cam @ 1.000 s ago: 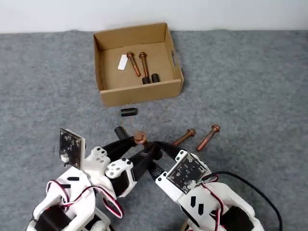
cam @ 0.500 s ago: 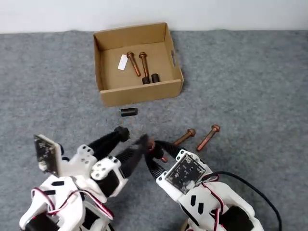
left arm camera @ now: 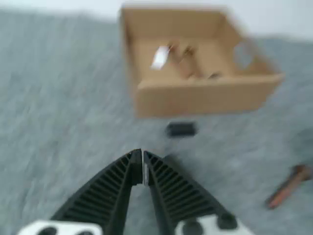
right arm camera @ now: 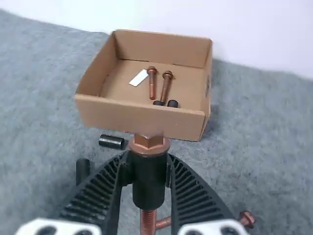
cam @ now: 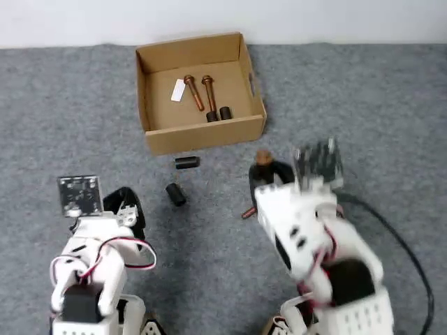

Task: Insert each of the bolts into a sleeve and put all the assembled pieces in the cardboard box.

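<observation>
Grey carpet (cam: pixel 363 105) is running under everything, with a pale wall behind. My right gripper (right arm camera: pixel 146 165) is pinching a sleeve (right arm camera: pixel 146 183) with a bolt (right arm camera: pixel 149 143) through it, both fingers pressed on the black barrel. The bolt's long axis is running upright between my fingers, with the hex head uppermost and the shank pointing down toward the table.

The box (right arm camera: pixel 142 117) is sitting straight ahead of these jaws, its near wall facing me and its open top beyond the tips. That is the relation I'm judging the drop on, and my right arm is clearly the nearer one.

My left gripper (left arm camera: pixel 142 164) is hanging back with its jaws pressed together on nothing. Two loose sleeves (cam: pixel 186 162) are lying ahead of it, between it and the box.

The shank's far end is cut off, so I can't tell how deep the bolt is seated. A loose bolt (cam: pixel 248 212) is peeking out, half hidden by my right arm.
</observation>
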### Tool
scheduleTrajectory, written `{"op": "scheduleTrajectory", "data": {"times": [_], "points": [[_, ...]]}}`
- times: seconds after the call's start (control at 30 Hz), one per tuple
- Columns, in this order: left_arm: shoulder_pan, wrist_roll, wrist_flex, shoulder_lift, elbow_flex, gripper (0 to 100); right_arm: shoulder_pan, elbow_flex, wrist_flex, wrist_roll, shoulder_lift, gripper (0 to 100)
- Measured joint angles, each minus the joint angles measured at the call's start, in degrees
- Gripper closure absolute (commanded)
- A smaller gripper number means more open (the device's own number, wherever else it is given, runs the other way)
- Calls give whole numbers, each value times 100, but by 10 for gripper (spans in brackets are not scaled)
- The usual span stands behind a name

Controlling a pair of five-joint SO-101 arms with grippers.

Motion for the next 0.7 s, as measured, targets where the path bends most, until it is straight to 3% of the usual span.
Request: {"op": "scheduleTrajectory", "data": {"times": [0.17,0.33,0.7], "points": [[-149,-642,-870,0,1380,995,0,-1319,0,-334,2022,991],[-149,-721,-1503,-9,2004,995,18,-2268,0,-290,3754,991],[-158,105,-1538,9,2031,994,18,-4000,-1169,149,6180,991]]}}
